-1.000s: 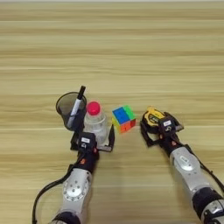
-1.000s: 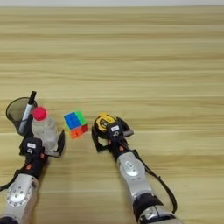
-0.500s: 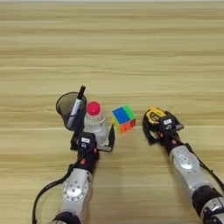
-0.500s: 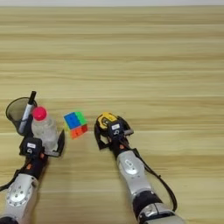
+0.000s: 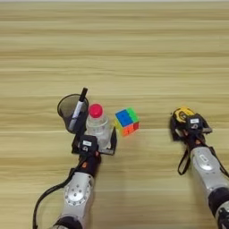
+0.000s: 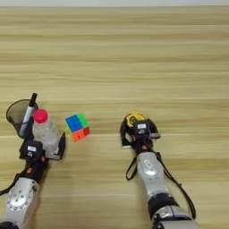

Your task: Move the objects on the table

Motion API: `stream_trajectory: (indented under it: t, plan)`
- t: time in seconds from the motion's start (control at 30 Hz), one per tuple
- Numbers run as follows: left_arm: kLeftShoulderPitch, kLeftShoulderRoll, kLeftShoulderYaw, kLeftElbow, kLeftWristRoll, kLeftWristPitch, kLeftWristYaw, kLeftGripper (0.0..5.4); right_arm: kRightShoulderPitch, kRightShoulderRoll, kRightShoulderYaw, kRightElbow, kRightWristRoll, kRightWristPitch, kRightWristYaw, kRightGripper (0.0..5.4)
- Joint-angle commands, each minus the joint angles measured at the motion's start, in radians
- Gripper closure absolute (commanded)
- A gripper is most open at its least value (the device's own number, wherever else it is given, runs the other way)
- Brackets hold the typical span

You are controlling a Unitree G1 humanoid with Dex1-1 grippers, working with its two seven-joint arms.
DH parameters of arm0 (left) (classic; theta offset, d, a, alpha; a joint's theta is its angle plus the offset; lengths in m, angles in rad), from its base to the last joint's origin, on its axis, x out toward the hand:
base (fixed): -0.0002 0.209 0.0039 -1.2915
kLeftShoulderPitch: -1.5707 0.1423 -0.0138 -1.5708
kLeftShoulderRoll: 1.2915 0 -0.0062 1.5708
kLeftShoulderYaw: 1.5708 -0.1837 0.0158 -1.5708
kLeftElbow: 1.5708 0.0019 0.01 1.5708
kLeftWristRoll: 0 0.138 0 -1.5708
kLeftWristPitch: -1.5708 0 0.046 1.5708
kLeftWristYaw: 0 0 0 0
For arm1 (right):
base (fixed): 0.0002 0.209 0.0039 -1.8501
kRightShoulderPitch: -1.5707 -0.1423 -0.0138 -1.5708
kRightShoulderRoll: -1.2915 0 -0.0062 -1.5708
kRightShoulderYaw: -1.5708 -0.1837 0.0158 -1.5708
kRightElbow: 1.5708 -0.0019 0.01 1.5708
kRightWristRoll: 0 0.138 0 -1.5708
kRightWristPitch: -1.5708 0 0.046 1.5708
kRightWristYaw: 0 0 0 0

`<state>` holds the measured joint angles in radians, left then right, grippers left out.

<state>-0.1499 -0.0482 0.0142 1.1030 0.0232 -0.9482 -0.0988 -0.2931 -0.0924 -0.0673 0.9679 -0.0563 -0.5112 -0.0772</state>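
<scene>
On the near left of your broad light wooden desk [image 5: 134,44], your left tool [image 5: 95,142] has its two black fingers open around the base of the upright clear plastic bottle with the red cap [image 5: 97,125], which stands touching the black mesh cup [image 5: 70,109] holding a leaning marker [image 5: 78,109]. Just right of that bottle, untouched, you have the small multicoloured puzzle cube [image 5: 126,121] lying on the desk. Well over to the right, your right tool [image 5: 188,127] is pressed around the yellow-and-black tape measure [image 6: 133,120], whose black wrist strap [image 5: 183,161] trails beside the forearm.
</scene>
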Motion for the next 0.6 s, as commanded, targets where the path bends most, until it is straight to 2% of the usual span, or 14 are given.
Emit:
stream_trajectory:
  t: [0.03, 0.13, 0.47, 0.5, 0.6]
  plan:
    - [0.002, -0.025, -0.004, 0.002, 0.008, -0.001, 0.009, 0.00, 0.007, -0.032, -0.036, 0.028, 0.011, 0.040, -0.047, 0.90]
    - [0.002, -0.025, -0.005, 0.001, 0.009, -0.001, 0.010, 0.00, 0.009, -0.045, -0.052, 0.046, 0.016, 0.051, -0.073, 0.90]
    - [0.001, -0.025, -0.005, 0.002, 0.008, -0.001, 0.009, 0.00, 0.007, -0.037, -0.052, 0.054, 0.022, 0.035, -0.050, 0.90]
    - [0.001, -0.024, -0.005, 0.002, 0.008, -0.001, 0.009, 0.00, 0.008, -0.033, -0.051, 0.047, 0.025, 0.023, -0.042, 0.61]
    - [0.001, -0.024, -0.005, 0.003, 0.008, -0.001, 0.009, 0.00, 0.012, -0.027, -0.047, 0.029, 0.026, -0.006, -0.031, 0.43]
